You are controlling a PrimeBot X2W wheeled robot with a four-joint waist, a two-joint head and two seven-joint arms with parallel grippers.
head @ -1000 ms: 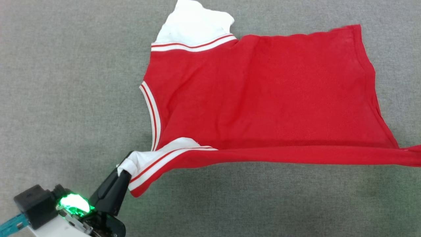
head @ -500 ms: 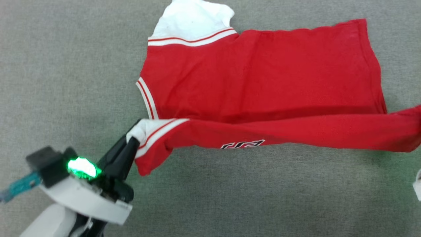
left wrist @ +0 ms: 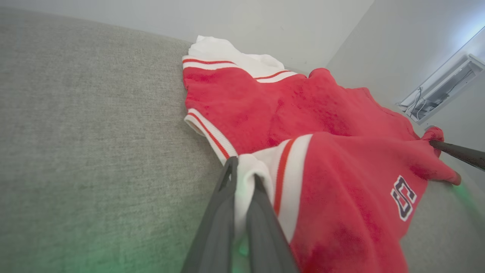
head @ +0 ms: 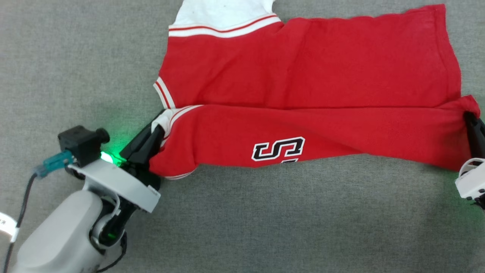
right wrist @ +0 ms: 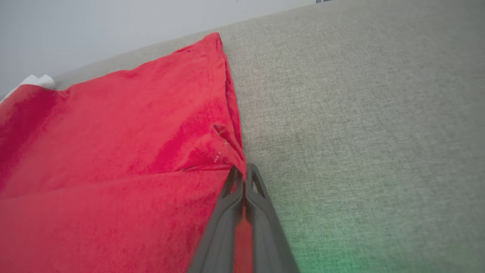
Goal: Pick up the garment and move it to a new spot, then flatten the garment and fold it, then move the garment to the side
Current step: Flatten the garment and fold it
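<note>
The garment (head: 303, 76), a red jersey with white sleeve ends and striped trim, lies spread on the grey surface (head: 265, 227). Its near edge is lifted and folded over toward the far side, showing black white-edged numerals (head: 278, 148). My left gripper (head: 158, 127) is shut on the white sleeve end (left wrist: 246, 178) at the garment's left. At the right edge of the head view, my right gripper (head: 469, 115) is shut on the red hem corner (right wrist: 237, 163). The left wrist view shows the numerals (left wrist: 403, 197) and the right gripper's dark finger (left wrist: 458, 153) at the far corner.
The grey fabric surface (right wrist: 360, 113) stretches all around the garment. A pale wall (left wrist: 284, 26) rises behind it. A white fixture with cables (left wrist: 439, 91) sits on the wall at the right of the left wrist view.
Both grippers have carried the garment's near edge up and over toward the far side. The fold has widened and the numerals have come into sight. The right gripper has entered the head view.
</note>
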